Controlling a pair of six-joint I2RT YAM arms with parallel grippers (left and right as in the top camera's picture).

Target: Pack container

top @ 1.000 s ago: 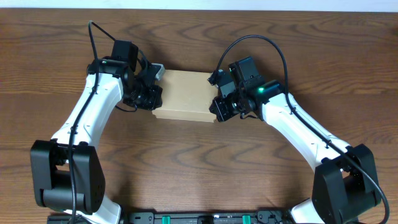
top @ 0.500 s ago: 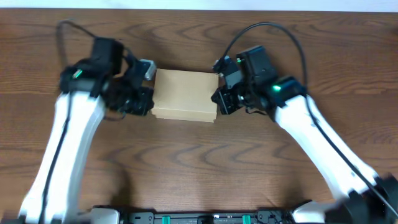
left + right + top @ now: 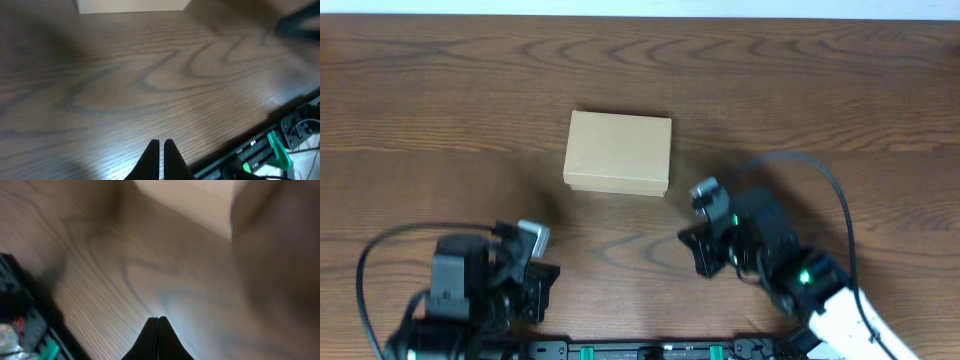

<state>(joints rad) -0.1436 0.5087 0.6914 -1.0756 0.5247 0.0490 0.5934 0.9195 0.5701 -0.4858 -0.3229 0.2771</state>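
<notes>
pulled back from the container in the last half second: then hugging its two short sides, now down at the bottom edge of the overhead frame, left gripper lower left, right gripper lower right, both well apart from it. left fingers pinched to a sliver of gap, right fingers pressed together, nothing held. container alone on the surface, upper centre, lid flat down. probably packing finished and a retreat to rest.
</notes>
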